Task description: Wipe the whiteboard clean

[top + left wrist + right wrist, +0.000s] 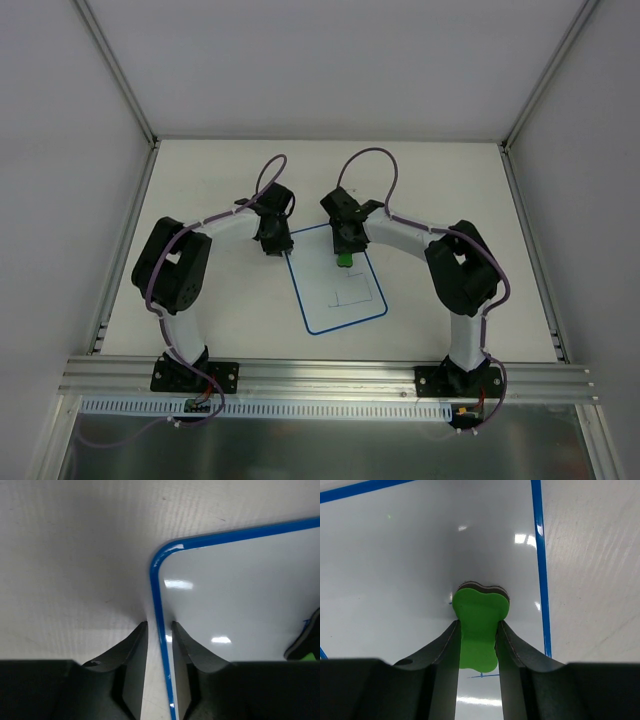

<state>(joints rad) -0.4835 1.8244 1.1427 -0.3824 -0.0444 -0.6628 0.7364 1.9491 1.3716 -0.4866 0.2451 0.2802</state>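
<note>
Left gripper (159, 628), jaws narrowly parted, straddles the board (325, 315) at its left edge, apparently to pin it down. The board lies centre frame on the table (450, 200), long axis top to bottom, leaning lower right. Right gripper (479, 627) pinches the eraser (481, 605) against the board, seemingly to wipe the lines (345, 296).

I see even, bright overhead lighting. Glare spots sit on the whiteboard (240, 595) just ahead of the left gripper (159, 625). A soft shadow pools ahead of the right gripper (478, 622). Near-lens finger bases blur.
</note>
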